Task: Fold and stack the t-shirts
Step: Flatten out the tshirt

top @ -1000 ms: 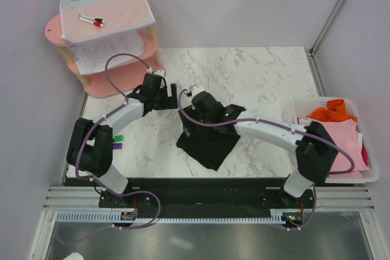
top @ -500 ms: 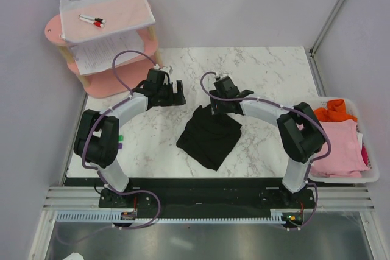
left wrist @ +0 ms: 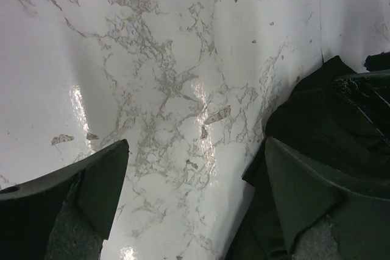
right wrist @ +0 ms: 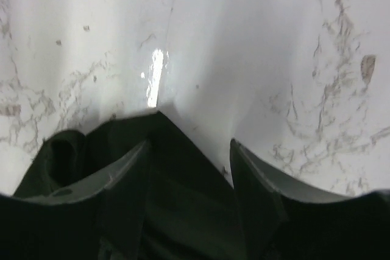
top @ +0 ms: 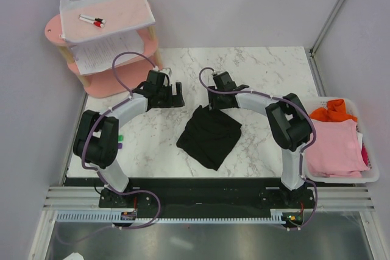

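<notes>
Black t-shirt [top: 210, 137] lies in a rumpled, uneven fold at the centre of the marble table [top: 268, 71]. The right gripper [right wrist: 190, 150], jaws partly apart, straddles its 12 o'clock corner without visibly pinching it. A shallow close could catch only one layer and drag the bundle open. The left gripper [left wrist: 196, 144], spread wide and empty, hovers at 11 o'clock beside the cloth's edge. The pink t-shirt [top: 335, 144] and orange t-shirt [top: 329, 112] sit in the white basket [top: 341, 179] at 3 o'clock. The pink shelf [top: 109, 83] with paper sheets [top: 106, 50], at 10 o'clock, obstructs nothing.
</notes>
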Motion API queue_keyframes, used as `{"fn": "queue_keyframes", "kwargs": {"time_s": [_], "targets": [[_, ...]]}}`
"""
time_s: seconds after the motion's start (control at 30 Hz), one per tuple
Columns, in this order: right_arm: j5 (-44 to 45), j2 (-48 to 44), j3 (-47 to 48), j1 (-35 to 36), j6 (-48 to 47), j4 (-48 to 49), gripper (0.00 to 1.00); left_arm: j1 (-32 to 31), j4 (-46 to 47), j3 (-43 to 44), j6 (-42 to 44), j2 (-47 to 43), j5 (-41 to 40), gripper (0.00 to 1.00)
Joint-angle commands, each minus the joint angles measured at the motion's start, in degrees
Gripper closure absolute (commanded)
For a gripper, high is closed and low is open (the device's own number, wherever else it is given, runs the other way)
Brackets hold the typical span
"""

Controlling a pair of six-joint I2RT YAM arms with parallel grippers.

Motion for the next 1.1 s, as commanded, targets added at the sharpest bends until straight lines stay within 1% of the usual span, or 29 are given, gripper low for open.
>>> {"fn": "queue_keyframes", "kwargs": {"time_s": [0.0,0.03,0.07,0.13,0.17,0.23,0.27,0.5,0.63,0.87,1.07], "targets": [[-5.9,2.66,4.21,0.22,-0.2,-1.8,0.4,-0.2,-0.7,-0.51,1.74,-3.31,-1.95,0.0],[-6.25,2.92,4.65,0.13,-0.38,-2.67,0.41,-0.2,-0.79,-0.42,1.74,-3.58,-2.04,0.0],[-7.13,2.92,5.09,0.3,-0.64,-3.12,0.45,-0.2,-1.05,-0.34,1.74,-3.58,-2.13,0.0],[-8.1,3.1,6.5,0.22,-1.61,-4.43,0.57,-0.2,-1.31,-0.16,1.56,-3.76,-2.31,0.0],[-8.45,3.27,7.11,0.22,-1.96,-4.96,0.73,-0.2,-1.4,-0.16,1.56,-3.93,-2.31,0.0],[-9.24,3.19,8.26,0.22,-2.66,-5.67,0.88,-0.21,-1.67,-0.07,1.56,-4.28,-2.57,0.0],[-9.16,2.93,8.52,0.22,-2.67,-5.76,1.0,-0.2,-1.84,-0.07,1.56,-4.37,-2.75,0.0],[-1.79,-1.99,11.76,-1.36,-2.14,-5.76,1.0,-0.2,-2.81,-0.16,1.47,-5.95,-4.24,0.0],[4.44,-8.32,15.28,-3.03,-2.75,-5.93,1.0,-0.2,-2.9,-0.07,1.39,-6.65,-4.51,0.0],[14.11,-18.16,25.99,-3.21,-8.2,-9.79,1.0,-0.21,-2.9,-0.07,1.3,-6.92,-5.03,0.0],[20.89,-26.6,30.31,-3.21,-11.89,-13.49,1.0,-0.2,-2.9,-0.16,0.95,-6.57,-5.03,0.0]]}}
